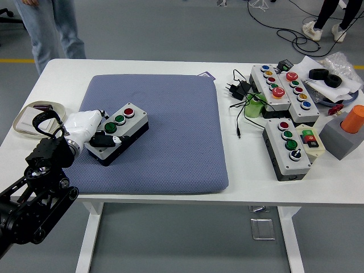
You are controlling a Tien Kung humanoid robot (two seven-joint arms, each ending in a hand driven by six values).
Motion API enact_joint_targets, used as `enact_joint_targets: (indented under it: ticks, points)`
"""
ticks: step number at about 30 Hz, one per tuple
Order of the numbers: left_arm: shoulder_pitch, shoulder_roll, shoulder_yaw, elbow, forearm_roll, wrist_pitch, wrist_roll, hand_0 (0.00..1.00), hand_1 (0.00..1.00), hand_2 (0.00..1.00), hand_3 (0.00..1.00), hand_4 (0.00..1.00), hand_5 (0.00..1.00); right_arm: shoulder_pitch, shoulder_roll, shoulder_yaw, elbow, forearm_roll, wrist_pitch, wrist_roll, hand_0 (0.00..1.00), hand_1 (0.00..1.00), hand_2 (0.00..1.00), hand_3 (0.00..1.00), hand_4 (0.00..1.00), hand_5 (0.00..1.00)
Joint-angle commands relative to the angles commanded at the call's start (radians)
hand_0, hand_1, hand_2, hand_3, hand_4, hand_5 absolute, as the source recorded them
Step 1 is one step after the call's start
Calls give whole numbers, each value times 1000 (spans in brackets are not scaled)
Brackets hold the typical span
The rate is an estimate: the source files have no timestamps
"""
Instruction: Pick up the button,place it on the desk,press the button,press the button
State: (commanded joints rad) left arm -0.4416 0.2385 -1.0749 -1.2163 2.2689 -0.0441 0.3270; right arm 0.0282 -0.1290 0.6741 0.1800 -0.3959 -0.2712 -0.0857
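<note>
A grey button box [120,132] with a red, a green and another green button lies on the blue-grey pad [170,125], turned diagonally. My left hand [94,132], white with black fingers, grips the box's near-left end, thumb on its front corner. The black left arm [40,182] comes in from the lower left. My right hand is out of view.
A white tray [25,122] sits at the table's left edge beside my arm. Several more button boxes [287,147], cables [242,91], a green cup [254,106] and an orange cylinder on a grey block [346,133] crowd the right side. A person's legs [54,25] stand beyond the far-left corner.
</note>
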Motion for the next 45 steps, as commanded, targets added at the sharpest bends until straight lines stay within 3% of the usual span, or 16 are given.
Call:
enact_joint_targets:
  ticks: [2, 6, 13, 22, 30, 45]
  points:
    - [-4, 5, 6, 3, 0, 7, -31, 437, 346, 293, 397, 515, 2, 1, 0, 1, 0, -2, 0, 0, 667, 590, 620, 591, 287, 70]
    - [-21, 21, 38, 13, -8, 27, -157, 437, 346, 293, 397, 515, 2, 3, 1, 1, 0, 0, 0, 0, 667, 590, 620, 591, 287, 70]
    - [-59, 38, 84, 23, -8, 43, -306, 438, 346, 290, 385, 484, 2, 7, 1, -1, 0, 3, 1, 0, 667, 590, 619, 591, 286, 70]
    - [-102, 47, 139, 54, -3, 31, -420, 421, 345, 283, 373, 452, 2, 9, 0, -2, 0, 3, 1, 0, 666, 589, 618, 591, 285, 68]
    - [-150, 45, 168, 83, -3, 65, -542, 415, 343, 280, 370, 438, 2, 11, 1, -2, 0, 2, 0, -1, 666, 588, 618, 591, 285, 68]
    - [-211, 70, 233, 122, 0, 70, -645, 417, 346, 280, 359, 399, 2, 14, 1, -4, 0, 1, 0, -1, 665, 587, 617, 591, 284, 67]
